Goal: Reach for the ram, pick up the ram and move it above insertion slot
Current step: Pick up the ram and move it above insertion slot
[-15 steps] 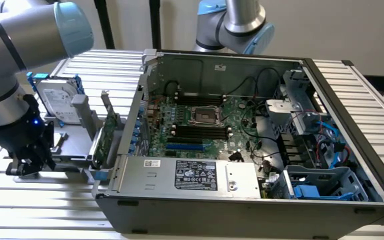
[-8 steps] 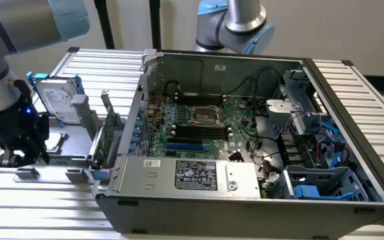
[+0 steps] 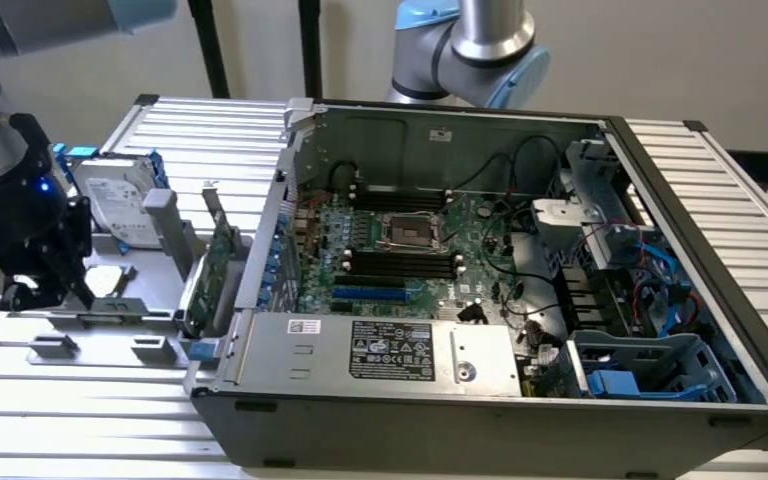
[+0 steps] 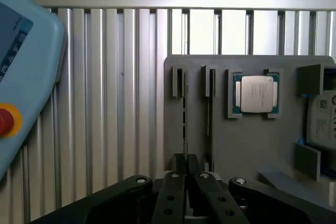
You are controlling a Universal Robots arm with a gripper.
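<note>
The ram (image 4: 185, 121) shows edge-on as a thin dark strip lifted clear of its grey holder (image 4: 178, 82) on the grey fixture plate (image 4: 236, 145). My gripper (image 4: 186, 165) sits over its near end, and the two black fingers (image 4: 177, 174) are drawn in close on either side of the strip, shut on it. In the exterior view the gripper (image 3: 31, 285) hangs low over the fixture plate (image 3: 104, 330) at that view's left, well apart from the open computer case. The insertion slot (image 3: 398, 265) is one of several parallel black sockets on the motherboard.
A second thin stick (image 4: 209, 114) stands in the neighbouring holder. On the plate are also a silver processor chip (image 4: 256, 94), a hard drive (image 3: 117, 205) and a green expansion card (image 3: 217, 270). A light blue pendant with a red button (image 4: 26, 66) lies beside. The case wall (image 3: 271, 240) stands between plate and motherboard.
</note>
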